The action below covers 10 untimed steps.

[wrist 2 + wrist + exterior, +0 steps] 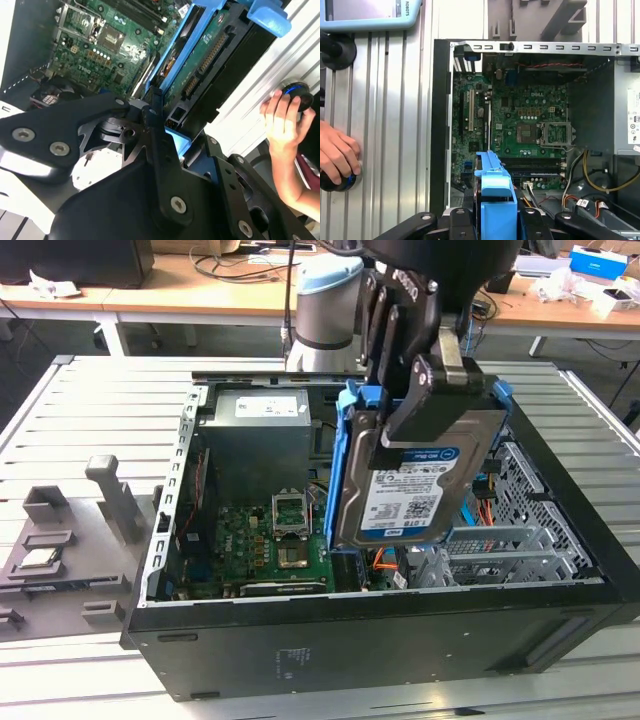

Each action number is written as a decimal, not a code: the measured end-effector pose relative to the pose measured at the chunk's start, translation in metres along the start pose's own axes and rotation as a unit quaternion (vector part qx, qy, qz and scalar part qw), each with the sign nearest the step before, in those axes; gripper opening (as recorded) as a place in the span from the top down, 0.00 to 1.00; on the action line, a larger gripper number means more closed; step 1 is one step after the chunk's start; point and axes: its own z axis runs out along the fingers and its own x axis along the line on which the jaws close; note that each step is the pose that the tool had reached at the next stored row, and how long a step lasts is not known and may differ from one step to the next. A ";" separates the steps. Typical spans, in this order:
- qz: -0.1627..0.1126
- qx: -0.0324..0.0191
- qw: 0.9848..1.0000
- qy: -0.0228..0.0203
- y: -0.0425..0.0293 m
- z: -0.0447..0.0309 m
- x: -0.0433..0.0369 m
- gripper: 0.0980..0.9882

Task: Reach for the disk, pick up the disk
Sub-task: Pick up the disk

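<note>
While the open computer case (380,640) lies on the slatted table (90,400) with one green motherboard (260,545) inside, the gripper (425,405) is clamped on the single disk (415,485), holding it tilted above the case. One person's hand (282,120) rests on a round knob (296,94) beside the case.

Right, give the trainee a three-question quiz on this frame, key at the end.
1. True or false: the gripper holds the disk raised above the open computer case.
2. What colour are the disk's side rails? A red, B blue, C green.
3. What rests on the round knob in both wrist views?

Key: 1 true. 2 B. 3 a person's hand.
</note>
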 end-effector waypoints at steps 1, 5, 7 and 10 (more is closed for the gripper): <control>0.000 0.000 1.000 0.000 -0.0033 -0.0002 0.0001 0.70; 0.000 0.000 1.000 -0.003 -0.0182 -0.0010 0.0005 0.70; -0.001 0.000 1.000 -0.016 -0.0267 -0.0014 0.0007 0.70; 0.000 0.000 1.000 -0.018 -0.0442 -0.0018 0.0010 0.70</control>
